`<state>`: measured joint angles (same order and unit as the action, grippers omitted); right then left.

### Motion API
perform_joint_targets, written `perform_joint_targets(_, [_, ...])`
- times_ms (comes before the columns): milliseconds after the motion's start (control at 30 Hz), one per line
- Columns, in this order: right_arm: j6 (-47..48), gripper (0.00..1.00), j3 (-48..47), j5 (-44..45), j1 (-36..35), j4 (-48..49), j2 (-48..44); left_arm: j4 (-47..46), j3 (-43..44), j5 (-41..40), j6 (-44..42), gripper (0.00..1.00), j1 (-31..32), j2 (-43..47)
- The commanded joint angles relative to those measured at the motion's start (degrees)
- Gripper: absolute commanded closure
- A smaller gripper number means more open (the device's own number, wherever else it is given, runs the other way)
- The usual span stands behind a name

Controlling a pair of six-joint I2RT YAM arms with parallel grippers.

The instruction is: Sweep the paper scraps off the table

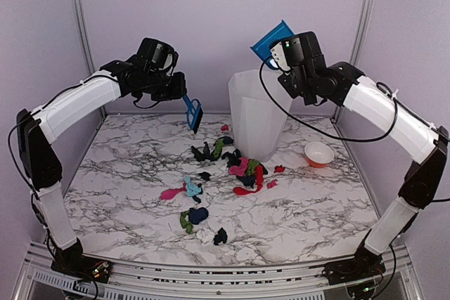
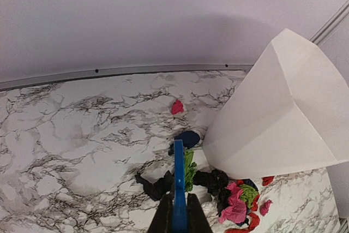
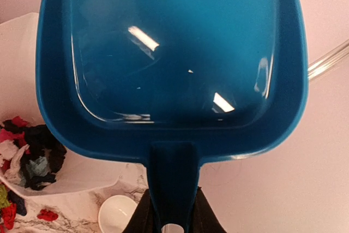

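Because the table (image 1: 126, 194) is carrying many paper scraps (image 1: 241, 168) in a loose cluster just beside the white bin (image 1: 256, 114), a hard stroke is risking flicking the light bits wide or knocking the tall bin over. That bin is already holding a heap of mixed scraps, showing in the right wrist view. Above it the right gripper (image 3: 170, 219) is clamping the handle of the blue dustpan (image 3: 169, 64), which is sitting empty. The left gripper (image 2: 179, 219) is pinching the blue brush (image 1: 192, 112) clear of the surface. The small orange bowl (image 1: 318, 154) is looking empty.
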<state>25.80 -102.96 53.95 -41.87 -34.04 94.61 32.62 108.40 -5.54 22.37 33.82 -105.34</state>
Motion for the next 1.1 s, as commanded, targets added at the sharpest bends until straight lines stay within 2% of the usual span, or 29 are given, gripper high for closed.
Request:
perform_joint_targets(0, [-13.29, 1.0, -0.21, -14.79, 0.63, -10.71, -3.89, -10.5, 1.66, 4.41, 5.52, 1.0, -1.85, -4.24])
perform_joint_targets(233, [-20.11, 1.0, 3.01, -25.98, 0.56, -14.91, -8.85, -25.42, 5.41, 7.31, 14.92, 1.0, -4.78, -14.07])
perform_joint_targets(467, [-27.0, 1.0, 10.68, -33.73, -0.92, -16.44, -15.74, -37.25, 14.75, 5.74, 30.59, 1.0, -5.84, -31.62])
perform_joint_targets(600, [-31.81, 1.0, 15.62, -34.58, -1.94, -17.91, -19.67, -39.08, 25.35, 3.09, 39.2, 1.0, -5.72, -42.69])
perform_joint_targets(700, [-36.53, 1.0, 20.82, -35.15, -2.08, -19.05, -23.36, -39.39, 29.78, 1.68, 45.64, 1.0, -5.55, -48.14])
perform_joint_targets(767, [-39.73, 1.0, 24.78, -34.88, -2.08, -20.14, -25.18, -40.58, 29.35, 0.54, 47.69, 1.0, -4.85, -49.19])
perform_joint_targets(833, [-42.83, 1.0, 29.46, -35.49, -2.08, -20.55, -26.71, -37.3, 27.81, -1.15, 48.1, 1.0, -3.93, -48.52])
perform_joint_targets(900, [-46.22, 1.0, 33.91, -35.99, -2.08, -20.98, -28.07, -36.35, 22.35, -2.83, 49.24, 1.0, -3.04, -45.55])
perform_joint_targets(1067, [-53.56, 1.0, 44.1, -38.1, -1.5, -20.42, -32.37, -38.25, 2.53, -5.34, 50.74, 1.0, -1.53, -35.84])
